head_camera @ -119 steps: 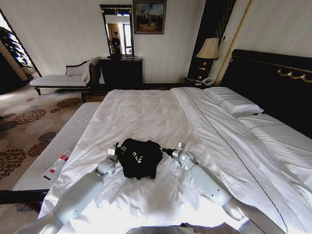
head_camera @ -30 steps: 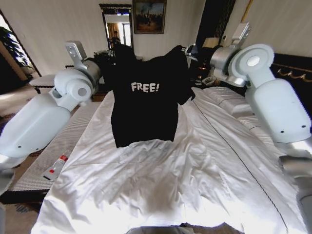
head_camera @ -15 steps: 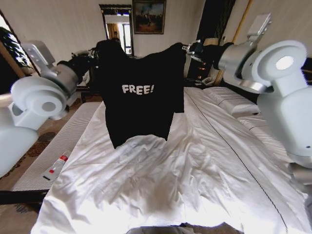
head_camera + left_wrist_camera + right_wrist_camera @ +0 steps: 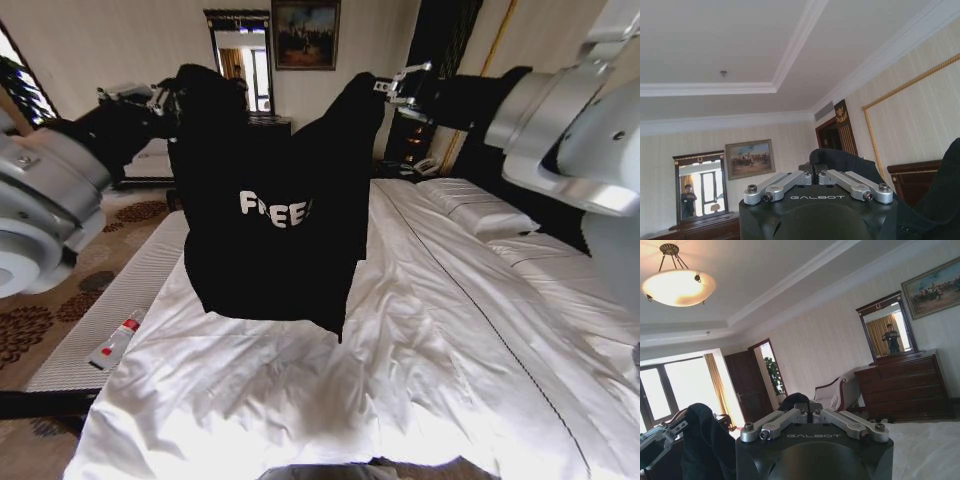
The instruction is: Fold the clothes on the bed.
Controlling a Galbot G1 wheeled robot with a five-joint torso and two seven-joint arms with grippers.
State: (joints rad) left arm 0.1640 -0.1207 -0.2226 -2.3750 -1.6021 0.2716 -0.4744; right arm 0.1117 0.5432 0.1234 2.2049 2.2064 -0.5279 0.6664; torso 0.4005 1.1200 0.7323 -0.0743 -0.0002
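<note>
Shirt (image 4: pixel 275 220) now hangs higher and wider across frame centre above bed (image 4: pixel 430 330), left gripper (image 4: pixel 172 98) and right gripper (image 4: pixel 388 84) each clamping a shoulder; lifted from its earlier heap, ready for laying flat.

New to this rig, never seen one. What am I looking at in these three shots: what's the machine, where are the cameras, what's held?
It is a wheeled robot with two arms. The head view looks down from the robot's head over the bed. Each wrist view looks along that arm's own gripper toward the room and ceiling.

The left gripper and right gripper are each shut on a shoulder of a black T-shirt, holding it up spread above the white sheets, its hem hanging clear. Each wrist view shows black cloth pinched at the fingertips.
</note>
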